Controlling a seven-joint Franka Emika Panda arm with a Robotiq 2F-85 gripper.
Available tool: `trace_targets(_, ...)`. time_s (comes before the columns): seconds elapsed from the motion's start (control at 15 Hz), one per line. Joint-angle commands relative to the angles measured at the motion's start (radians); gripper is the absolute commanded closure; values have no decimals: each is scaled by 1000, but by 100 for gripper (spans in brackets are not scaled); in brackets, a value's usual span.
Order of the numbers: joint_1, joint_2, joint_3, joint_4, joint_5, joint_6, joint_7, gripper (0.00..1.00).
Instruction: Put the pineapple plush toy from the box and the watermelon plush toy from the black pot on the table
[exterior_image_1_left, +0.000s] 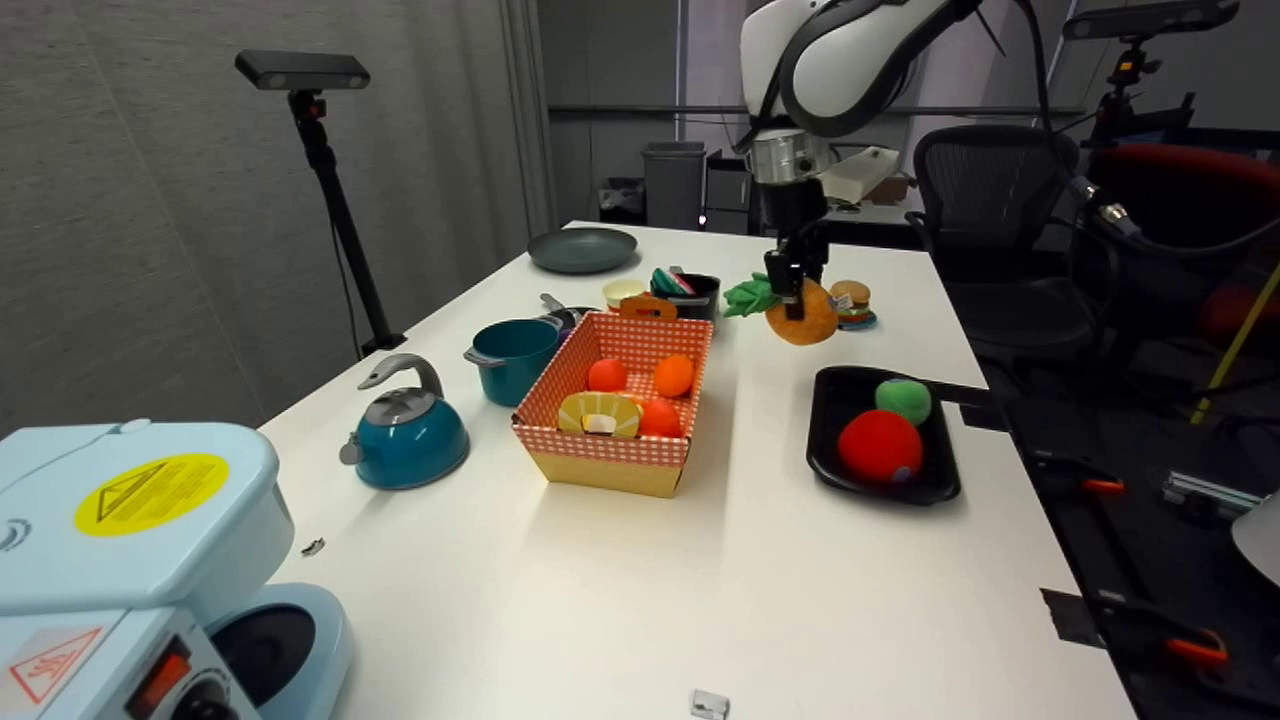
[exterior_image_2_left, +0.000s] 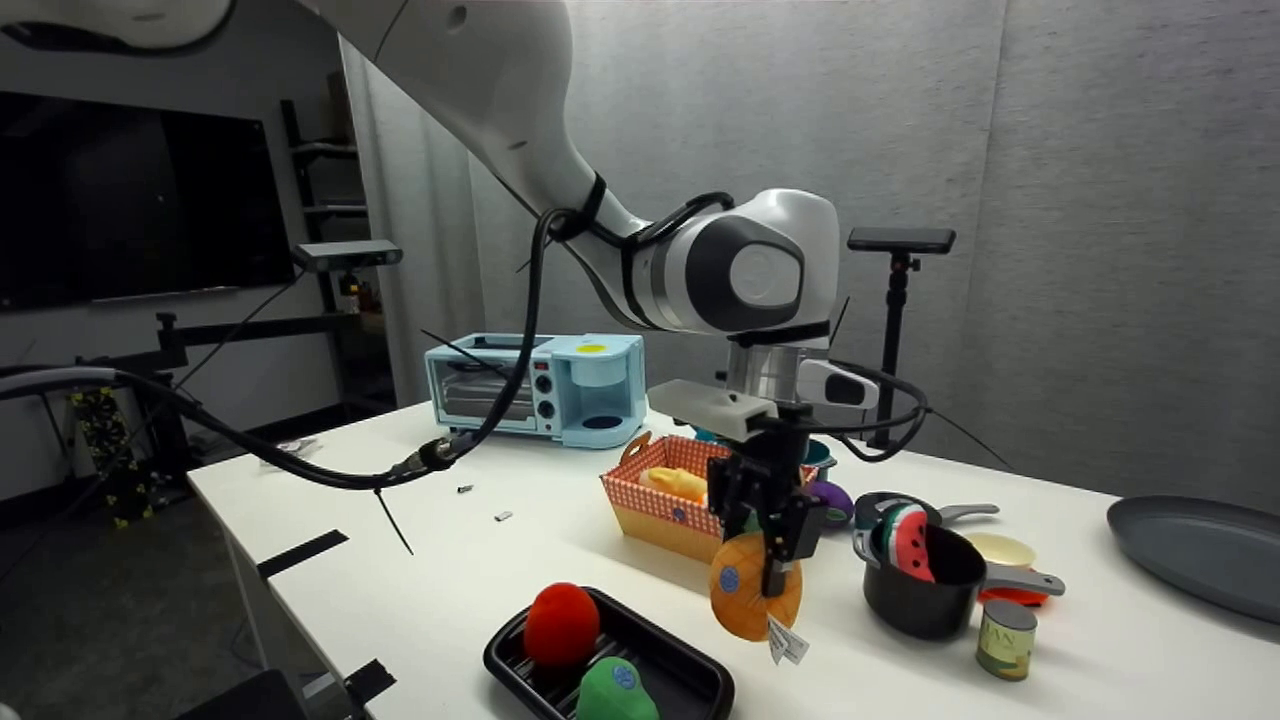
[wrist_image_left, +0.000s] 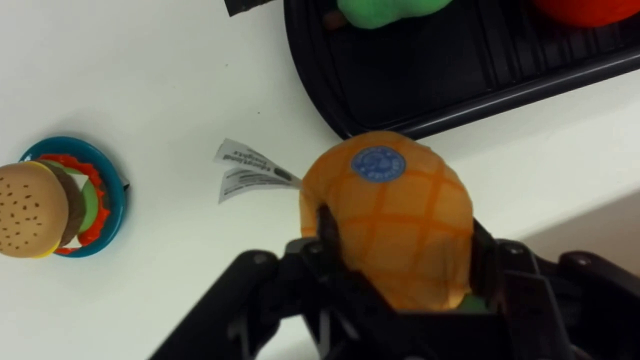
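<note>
Pineapple (wrist_image_left: 387, 210) sits so close in the wrist view that I can pick out the blue badge (wrist_image_left: 378, 164) and the print on its tag (wrist_image_left: 245, 157); its leafy top (exterior_image_1_left: 750, 296) spreads out in full in an exterior view, and only in an exterior view can I see the can (exterior_image_2_left: 1006, 640). The pineapple is plump and orange, ruled with darker crossing lines, tipped on its side. The pincer (wrist_image_left: 401, 225) is clamped around it, holding it above the bench (exterior_image_1_left: 560, 590), outside the box (exterior_image_1_left: 610, 475). I count one box, with at least three toys (exterior_image_1_left: 673, 376) inside, some partly hidden; one tray (wrist_image_left: 410, 75), bearing one red toy (exterior_image_1_left: 880, 447) and one green toy (exterior_image_1_left: 903, 402); one burger (wrist_image_left: 32, 210); one black pot (exterior_image_2_left: 915, 600), with one watermelon (exterior_image_2_left: 910, 545) leaning in it, red and seeded; and, farthest off, one grey platter (exterior_image_1_left: 583, 250).
</note>
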Motion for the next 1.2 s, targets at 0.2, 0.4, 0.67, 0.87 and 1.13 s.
trace_targets(0.2, -9, -7, 6, 14, 41, -24, 8, 0)
trace_targets(0.4, -9, -21, 4, 6, 43, -24, 8, 0)
trace_targets(0.67, -21, -6, 0, 40, 52, -38, -10, 0)
trace_targets(0.87, -43, 32, -5, 103, 71, -54, -24, 0)
trace_targets(1.13, -72, 98, -12, 206, 80, -68, -29, 0)
